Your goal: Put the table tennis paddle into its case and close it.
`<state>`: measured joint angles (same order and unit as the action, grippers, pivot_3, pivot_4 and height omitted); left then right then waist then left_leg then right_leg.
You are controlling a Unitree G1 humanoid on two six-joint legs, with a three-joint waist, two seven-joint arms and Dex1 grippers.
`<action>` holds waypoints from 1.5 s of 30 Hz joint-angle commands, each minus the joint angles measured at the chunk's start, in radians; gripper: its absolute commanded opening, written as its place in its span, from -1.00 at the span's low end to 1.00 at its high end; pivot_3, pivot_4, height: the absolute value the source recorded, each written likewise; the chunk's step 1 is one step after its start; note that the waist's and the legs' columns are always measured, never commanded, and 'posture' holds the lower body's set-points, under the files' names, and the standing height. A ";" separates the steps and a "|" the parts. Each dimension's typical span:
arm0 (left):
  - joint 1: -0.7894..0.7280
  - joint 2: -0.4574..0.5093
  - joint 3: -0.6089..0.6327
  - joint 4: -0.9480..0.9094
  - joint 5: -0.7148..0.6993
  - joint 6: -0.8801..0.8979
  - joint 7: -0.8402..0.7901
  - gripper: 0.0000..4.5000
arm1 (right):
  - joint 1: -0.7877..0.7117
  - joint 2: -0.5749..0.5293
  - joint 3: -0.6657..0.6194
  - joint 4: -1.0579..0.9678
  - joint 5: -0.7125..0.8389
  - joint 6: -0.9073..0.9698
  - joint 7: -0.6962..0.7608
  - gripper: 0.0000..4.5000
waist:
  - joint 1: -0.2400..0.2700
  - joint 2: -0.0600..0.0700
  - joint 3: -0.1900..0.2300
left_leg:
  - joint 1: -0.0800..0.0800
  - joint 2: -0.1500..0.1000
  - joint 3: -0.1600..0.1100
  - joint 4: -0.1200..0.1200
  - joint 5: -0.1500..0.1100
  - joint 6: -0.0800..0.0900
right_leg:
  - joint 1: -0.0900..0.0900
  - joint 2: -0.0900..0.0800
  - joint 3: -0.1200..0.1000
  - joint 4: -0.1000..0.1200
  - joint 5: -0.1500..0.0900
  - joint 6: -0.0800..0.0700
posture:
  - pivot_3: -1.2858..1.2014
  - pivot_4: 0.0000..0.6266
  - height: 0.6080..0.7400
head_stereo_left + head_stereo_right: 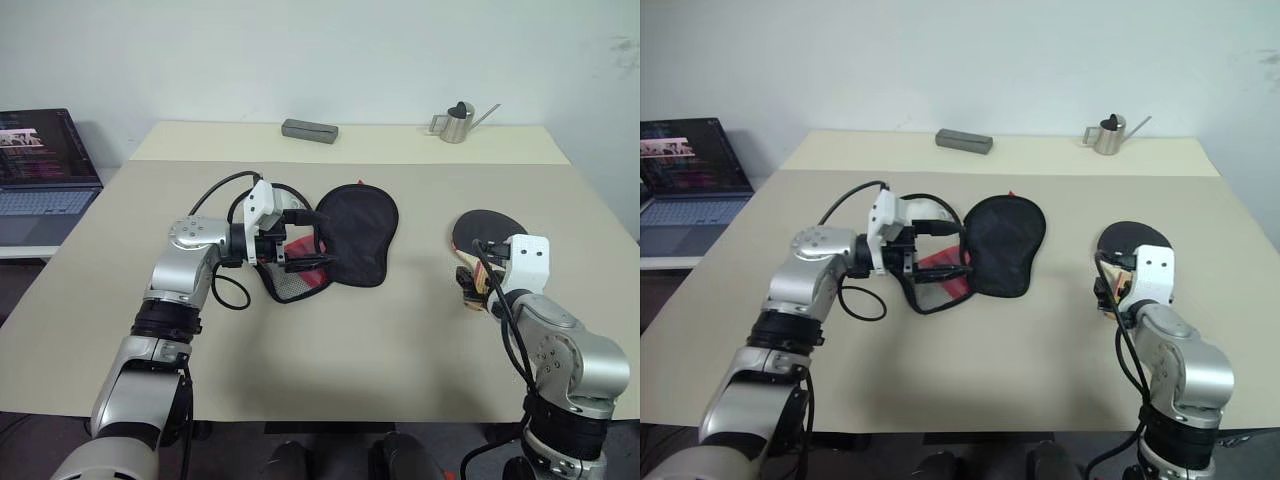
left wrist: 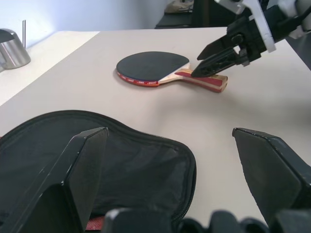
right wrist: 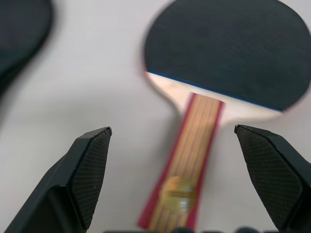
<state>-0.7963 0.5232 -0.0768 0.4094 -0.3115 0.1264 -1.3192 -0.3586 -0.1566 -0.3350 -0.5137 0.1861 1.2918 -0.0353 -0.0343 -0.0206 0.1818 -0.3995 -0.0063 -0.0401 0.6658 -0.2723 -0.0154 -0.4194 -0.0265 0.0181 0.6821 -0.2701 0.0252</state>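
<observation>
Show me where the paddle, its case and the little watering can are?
table tennis paddle [image 2: 151,66], left wrist view, dark head.
case [image 1: 358,236], left eye view, black upper flap.
watering can [image 1: 456,123], left eye view, metal body.

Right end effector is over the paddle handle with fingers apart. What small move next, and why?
Probably lower the right end effector and close on the handle. The table tennis paddle lies flat on the table, its handle running between the open fingers, not yet gripped. The case lies apart from it, at the left end effector.

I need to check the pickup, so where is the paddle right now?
The paddle lies flat on the table's right side, apart from the case. The open right tool hovers over its handle.
</observation>
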 commanded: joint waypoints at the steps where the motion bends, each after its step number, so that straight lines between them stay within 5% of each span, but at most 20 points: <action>1: -0.039 0.005 -0.008 0.000 -0.007 -0.010 -0.054 1.00 | -0.024 0.027 -0.025 0.038 -0.002 -0.011 -0.016 0.99 | 0.000 0.000 0.000 | 0.000 0.000 0.000 0.000 0.000 0.000 | 0.000 0.000 0.000 0.000 0.000 0.000 | 0.03 -0.52 1.00; 16: -0.146 -0.011 -0.051 0.082 0.022 -0.047 -0.177 1.00 | -0.072 0.006 0.018 0.285 -0.046 -0.160 -0.019 0.99 | -0.001 -0.001 0.000 | 0.001 0.000 0.000 0.001 0.000 0.000 | 0.002 0.001 0.000 0.000 0.000 0.000 | 0.03 -0.52 1.00; 20: -0.140 -0.006 -0.044 0.086 0.026 -0.058 -0.171 1.00 | -0.064 0.014 0.003 0.303 -0.050 -0.172 -0.030 0.62 | -0.001 -0.001 -0.001 | 0.006 0.000 0.000 0.001 0.000 0.001 | 0.007 0.001 0.000 0.000 0.000 0.000 | 0.03 -0.52 1.00; 28: -0.092 0.040 0.000 0.077 0.028 -0.064 -0.112 1.00 | -0.066 0.039 -0.011 0.295 -0.049 -0.181 -0.063 -0.50 | -0.004 -0.001 -0.001 | 0.009 0.001 -0.001 0.001 0.000 0.001 | 0.010 0.001 0.000 0.000 0.000 0.000 | 0.03 -0.52 1.00; 45: 0.103 0.201 0.146 0.019 0.004 -0.028 0.007 1.00 | -0.250 0.098 0.059 0.118 -0.021 -0.108 -0.078 -0.51 | -0.011 0.000 0.000 | 0.004 0.001 -0.001 0.000 0.000 0.001 | 0.003 0.001 0.000 0.000 0.000 0.000 | 0.03 -0.52 1.00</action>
<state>-0.6935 0.7040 0.0352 0.4685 -0.2915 0.1023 -1.3196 -0.5771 -0.0630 -0.2908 -0.3375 0.1472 1.1869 -0.1134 -0.0451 -0.0209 0.1814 -0.3967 -0.0052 -0.0417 0.6656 -0.2721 -0.0148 -0.4169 -0.0254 0.0178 0.6822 -0.2698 0.0248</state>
